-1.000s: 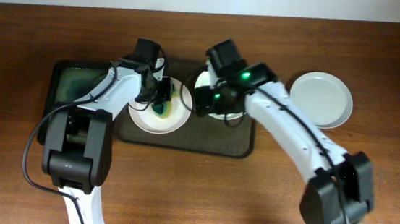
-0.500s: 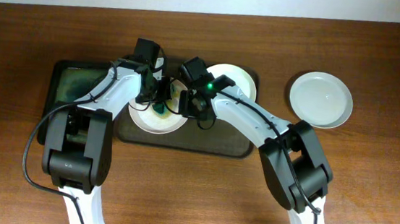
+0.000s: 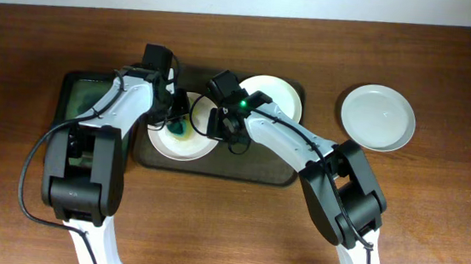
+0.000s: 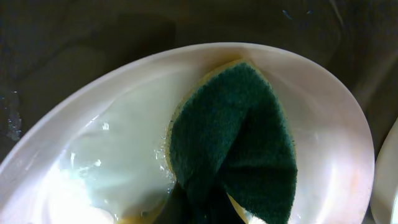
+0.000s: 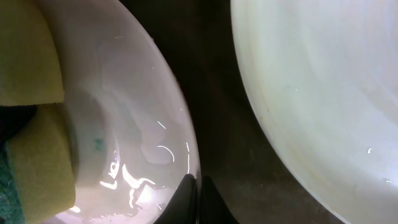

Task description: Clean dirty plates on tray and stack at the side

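A dirty white plate [image 3: 191, 145] [image 4: 118, 137] [image 5: 130, 106] lies on the dark tray [image 3: 241, 162]. My left gripper [image 3: 174, 120] [image 4: 211, 211] is shut on a green and yellow sponge [image 3: 176, 130] [image 4: 239, 137] [image 5: 40, 171] that presses into this plate's wet inside. My right gripper [image 3: 217, 124] [image 5: 198, 199] is shut on the same plate's right rim, one finger inside and one outside. A second plate [image 3: 274, 97] [image 5: 323, 93] sits on the tray just to the right, apart from the first.
A clean white plate [image 3: 378, 117] rests on the wooden table to the right of the tray. A dark green basin [image 3: 84, 102] stands against the tray's left end. The two arms are close together over the tray.
My right gripper has moved left from the second plate to the first plate's rim and shut on it. The left gripper has slid the sponge a little to the left.
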`<state>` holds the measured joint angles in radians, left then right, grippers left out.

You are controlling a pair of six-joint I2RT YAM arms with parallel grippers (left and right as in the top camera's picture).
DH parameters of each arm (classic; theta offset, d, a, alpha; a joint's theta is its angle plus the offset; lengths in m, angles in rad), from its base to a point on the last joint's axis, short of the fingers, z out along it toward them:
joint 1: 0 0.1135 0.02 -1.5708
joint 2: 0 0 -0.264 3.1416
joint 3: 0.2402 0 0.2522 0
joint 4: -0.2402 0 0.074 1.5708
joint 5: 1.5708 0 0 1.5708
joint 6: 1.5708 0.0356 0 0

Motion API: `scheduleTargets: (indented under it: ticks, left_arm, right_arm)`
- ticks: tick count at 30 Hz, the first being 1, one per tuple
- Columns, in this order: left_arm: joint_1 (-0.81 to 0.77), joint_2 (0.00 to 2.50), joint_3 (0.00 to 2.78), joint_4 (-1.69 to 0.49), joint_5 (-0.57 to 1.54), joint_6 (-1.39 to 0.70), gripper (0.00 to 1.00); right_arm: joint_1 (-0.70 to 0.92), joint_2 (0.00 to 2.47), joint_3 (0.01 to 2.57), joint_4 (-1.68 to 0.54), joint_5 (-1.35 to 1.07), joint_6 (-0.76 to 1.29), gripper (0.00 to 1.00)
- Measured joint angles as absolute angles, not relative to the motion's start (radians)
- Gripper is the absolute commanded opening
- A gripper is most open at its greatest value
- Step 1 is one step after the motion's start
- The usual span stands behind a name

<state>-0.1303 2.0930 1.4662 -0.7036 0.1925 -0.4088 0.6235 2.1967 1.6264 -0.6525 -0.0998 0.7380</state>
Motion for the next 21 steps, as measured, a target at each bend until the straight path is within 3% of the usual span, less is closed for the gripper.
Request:
scheduleTargets:
  ticks: [11, 21]
  left_arm:
    - [-0.142, 2.091, 1.466, -0.615, 0.409, -0.406, 0.0]
    - [-0.087, 2.091, 1.466, -0.697, 0.297, -0.327, 0.0]
  right_arm:
    - [0.623, 2.197, 1.626, -0.657, -0.111, 0.741, 0.04]
    - [0.623, 2.197, 1.626, -0.656, -0.121, 0.741, 0.04]
